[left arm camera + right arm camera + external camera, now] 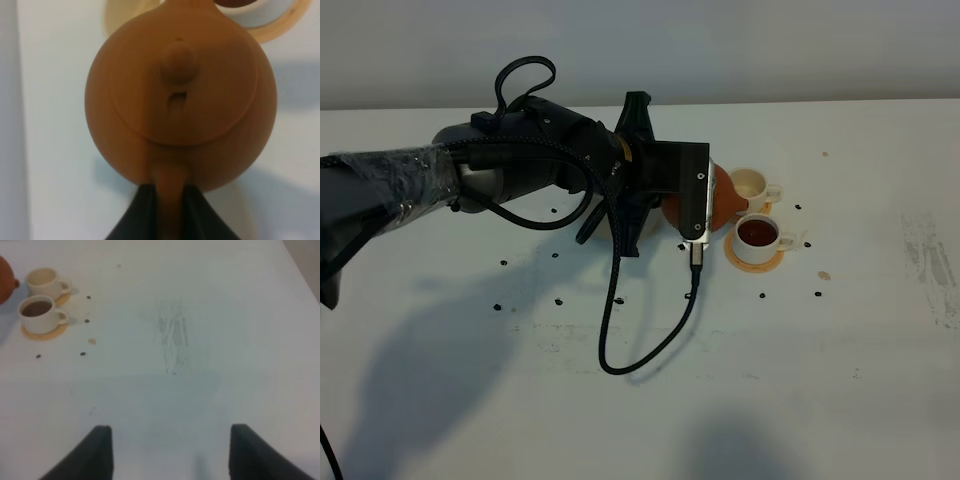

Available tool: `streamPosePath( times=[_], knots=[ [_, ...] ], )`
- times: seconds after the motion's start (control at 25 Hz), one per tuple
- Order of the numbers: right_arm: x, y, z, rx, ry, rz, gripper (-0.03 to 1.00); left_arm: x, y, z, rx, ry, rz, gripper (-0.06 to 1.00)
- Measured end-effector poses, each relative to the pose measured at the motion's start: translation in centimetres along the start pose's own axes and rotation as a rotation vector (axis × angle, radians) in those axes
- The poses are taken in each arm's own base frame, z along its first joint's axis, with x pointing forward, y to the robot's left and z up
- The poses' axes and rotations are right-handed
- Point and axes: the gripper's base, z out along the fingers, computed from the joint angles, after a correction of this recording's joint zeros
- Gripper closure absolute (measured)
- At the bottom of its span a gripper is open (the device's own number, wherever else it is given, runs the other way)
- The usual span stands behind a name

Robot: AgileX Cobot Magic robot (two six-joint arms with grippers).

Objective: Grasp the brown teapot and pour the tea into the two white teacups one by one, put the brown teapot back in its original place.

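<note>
The brown teapot (pixel 180 100) hangs in my left gripper (pixel 170 195), whose black fingers are shut on its loop handle. Its lid is on and its spout points at the cups. In the high view the teapot (pixel 728 203) shows partly behind my left wrist, just left of the two white teacups. The near cup (pixel 757 233) holds dark tea and stands on an orange-tan coaster (pixel 752 260). The far cup (pixel 750 183) looks empty. My right gripper (pixel 170 455) is open and empty, well away from the cups (pixel 39 311). The beige saucer is partly hidden.
A black cable (pixel 650 345) loops down from my left arm onto the white table (pixel 840 380). Small dark specks (pixel 817 294) lie scattered around the cups. A scuffed patch (pixel 174 337) marks the table's right side.
</note>
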Motion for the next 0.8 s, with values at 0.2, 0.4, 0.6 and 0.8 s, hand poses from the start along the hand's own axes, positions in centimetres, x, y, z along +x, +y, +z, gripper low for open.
streamPosePath(
  times=[0.2,0.4,0.6,0.8],
  knots=[
    [0.0,0.0,0.0,0.0,0.0,0.0,0.48,-0.1,-0.2,-0.8,0.056,0.0,-0.108,0.86],
    [0.0,0.0,0.0,0.0,0.0,0.0,0.48,0.4,0.0,-2.1,0.116,-0.006,-0.236,0.86],
    [0.0,0.0,0.0,0.0,0.0,0.0,0.48,1.2,-0.5,-2.3,0.222,-0.004,-0.364,0.86],
    [0.0,0.0,0.0,0.0,0.0,0.0,0.48,1.1,-0.7,-2.7,0.268,-0.012,-0.436,0.86]
  ],
)
